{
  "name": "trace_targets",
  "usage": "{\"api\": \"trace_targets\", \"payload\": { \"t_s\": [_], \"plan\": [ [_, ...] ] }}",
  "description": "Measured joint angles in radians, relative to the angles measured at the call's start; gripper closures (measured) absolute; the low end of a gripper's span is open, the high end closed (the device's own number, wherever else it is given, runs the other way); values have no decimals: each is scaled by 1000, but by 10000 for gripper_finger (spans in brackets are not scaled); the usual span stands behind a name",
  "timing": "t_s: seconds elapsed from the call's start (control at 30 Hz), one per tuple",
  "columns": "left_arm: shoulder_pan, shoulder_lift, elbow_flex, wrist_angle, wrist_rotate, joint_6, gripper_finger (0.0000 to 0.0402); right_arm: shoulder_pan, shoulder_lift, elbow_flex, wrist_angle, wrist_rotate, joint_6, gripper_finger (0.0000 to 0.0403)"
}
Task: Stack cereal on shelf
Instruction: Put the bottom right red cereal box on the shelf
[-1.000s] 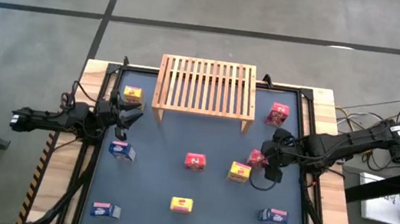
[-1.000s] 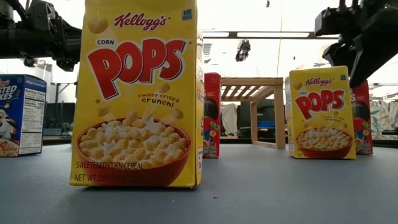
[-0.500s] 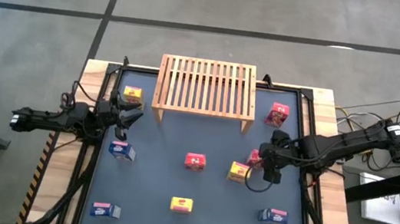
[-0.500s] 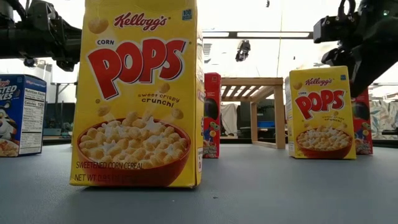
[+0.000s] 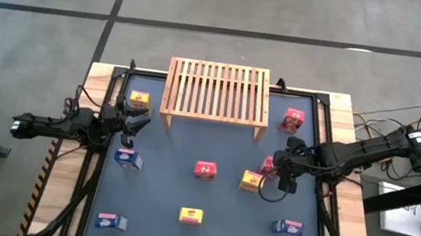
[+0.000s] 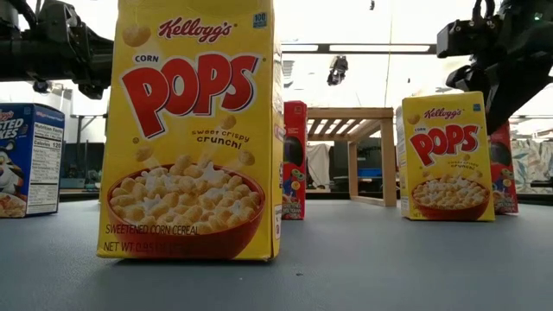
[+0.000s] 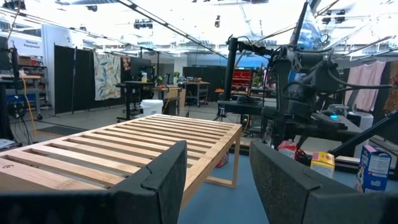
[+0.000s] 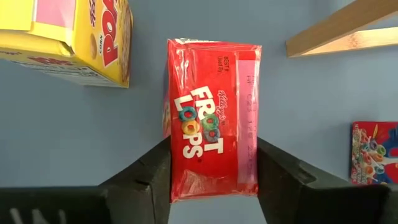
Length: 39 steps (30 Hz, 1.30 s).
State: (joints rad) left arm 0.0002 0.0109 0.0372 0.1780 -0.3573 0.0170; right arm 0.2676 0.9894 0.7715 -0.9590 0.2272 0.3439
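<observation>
Several small cereal boxes, red, yellow and blue, stand scattered on the dark table [image 5: 191, 144]. The shelf [image 5: 218, 93], a light wooden slatted rack, stands at the far edge with nothing on it. My right gripper [image 5: 274, 169] reaches down at the right of the table, shut on a red Froot Loops box [image 8: 211, 118] that stands just right of a yellow Corn Pops box [image 5: 251, 181]. At the table's left, beside the shelf's left end, my left gripper [image 7: 217, 186] is raised and level, open and holding nothing. My right gripper pinches the red box between its two fingers, one on each of two opposite sides [image 8: 170, 168]. The fingers [image 8: 277, 177] come from above, slanting down. The box stands upright with its bottom on the table.
Another red box [image 5: 292, 121] stands by the shelf's right leg and a third one [image 5: 205, 169] stands mid-table. Blue boxes [image 5: 287, 227] and a yellow one [image 5: 191, 216] stand near the front edge. A yellow [image 5: 139, 99] and a blue box [image 5: 128, 158] stand at the left.
My right gripper's fingers have drawn together onto the red box, staying over the same spot. The box has not moved.
</observation>
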Motion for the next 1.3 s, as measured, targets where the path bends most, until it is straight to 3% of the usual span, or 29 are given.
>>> {"api": "trace_targets", "payload": {
  "t_s": [0.4, 0.9, 1.1, 1.3],
  "plan": [
    [0, 0, 0, 0, 0, 0, 242, 0, 0, 33, -34, -2, 3, 244],
    [0, 0, 0, 0, 0, 0, 242, 0, 0, 343, -227, 89, -29, 247],
    [0, 0, 0, 0, 0, 0, 242, 0, 0, 466, -187, 98, -129, 244],
    [0, 0, 0, 0, 0, 0, 242, -23, 0, 484, -21, 111, -263, 245]
  ]
}}
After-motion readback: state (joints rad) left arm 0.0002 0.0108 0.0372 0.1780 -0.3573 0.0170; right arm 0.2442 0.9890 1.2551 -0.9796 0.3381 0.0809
